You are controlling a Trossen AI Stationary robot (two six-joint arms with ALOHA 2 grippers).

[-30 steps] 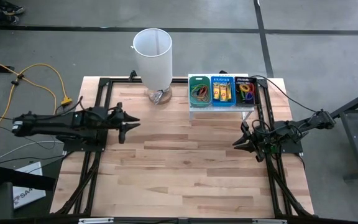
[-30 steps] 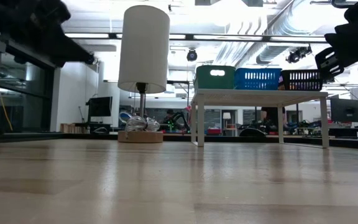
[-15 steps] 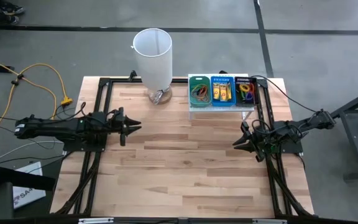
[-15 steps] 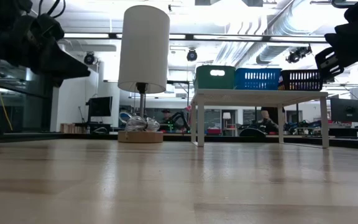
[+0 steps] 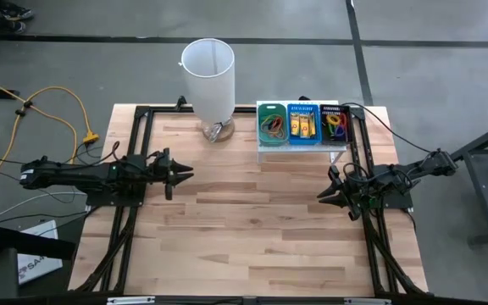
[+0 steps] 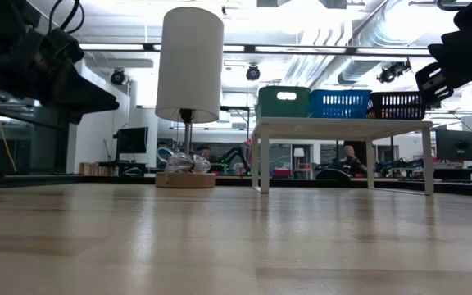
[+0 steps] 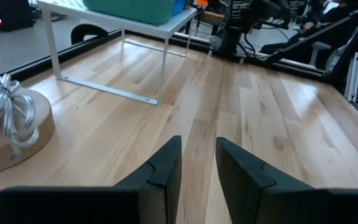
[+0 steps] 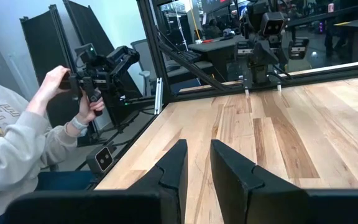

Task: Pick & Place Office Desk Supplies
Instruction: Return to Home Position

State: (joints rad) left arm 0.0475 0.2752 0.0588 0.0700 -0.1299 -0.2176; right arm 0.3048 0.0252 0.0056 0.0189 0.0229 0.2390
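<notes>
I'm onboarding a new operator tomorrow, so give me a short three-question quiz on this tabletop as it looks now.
1. True or false: the three bins stand on the white shelf.
2. Which bin is nearest the lamp? A green, B blue, C black.
3. What do the left tool and the right tool hold?
Key: 1 true. 2 A, the green bin. 3 Nothing; each hangs over the table with its fingers slightly apart.
</notes>
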